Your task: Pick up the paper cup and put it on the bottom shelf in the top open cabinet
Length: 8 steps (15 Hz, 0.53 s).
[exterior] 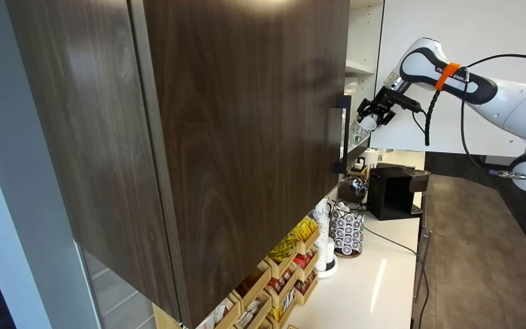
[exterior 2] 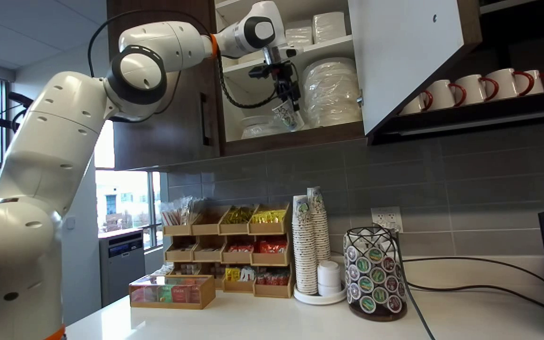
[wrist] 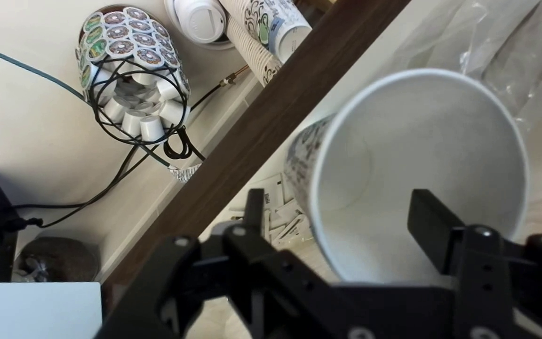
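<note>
Paper cup (wrist: 407, 160) aslant in cabinet (exterior 2: 328, 136), hand (wrist: 339, 202) spread

Cup: printed, tilted, low in the cabinet above the bottom shelf (wrist: 370, 68), just inside the cabinet's front edge; contact with the shelf cannot be told. Hand: at the cabinet's front, fingers (wrist: 433, 226) well apart, one outside the cup wall with a gap showing, one over the cup's mouth; whether that one bears on the cup cannot be told. Plastic-wrapped stack (exterior 2: 333, 94): inside the cabinet. Pod rack (wrist: 130, 47): on the counter (exterior 2: 234, 321), below the cabinet.

Cabinet (exterior 2: 324, 135), top out of frame
</note>
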Motion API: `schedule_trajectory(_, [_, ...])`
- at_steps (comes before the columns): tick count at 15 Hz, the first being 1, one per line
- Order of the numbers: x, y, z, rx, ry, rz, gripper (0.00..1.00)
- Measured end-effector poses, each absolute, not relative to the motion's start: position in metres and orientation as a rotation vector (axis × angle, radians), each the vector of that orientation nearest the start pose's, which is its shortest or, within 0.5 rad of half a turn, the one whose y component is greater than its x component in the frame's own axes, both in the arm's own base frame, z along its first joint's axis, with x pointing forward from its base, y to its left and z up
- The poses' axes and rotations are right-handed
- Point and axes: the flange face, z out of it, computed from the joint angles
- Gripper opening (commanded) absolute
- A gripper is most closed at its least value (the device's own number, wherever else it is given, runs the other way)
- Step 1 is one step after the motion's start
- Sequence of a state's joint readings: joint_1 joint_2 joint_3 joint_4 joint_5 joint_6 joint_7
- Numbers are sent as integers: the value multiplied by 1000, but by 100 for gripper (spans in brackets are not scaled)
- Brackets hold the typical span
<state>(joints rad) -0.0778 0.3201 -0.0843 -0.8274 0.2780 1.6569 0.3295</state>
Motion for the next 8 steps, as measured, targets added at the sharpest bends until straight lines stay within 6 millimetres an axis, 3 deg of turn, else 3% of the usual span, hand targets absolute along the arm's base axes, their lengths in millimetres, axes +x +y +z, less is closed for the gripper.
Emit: schedule_trajectory(8, [636, -54, 784, -2681, 589, -680, 100])
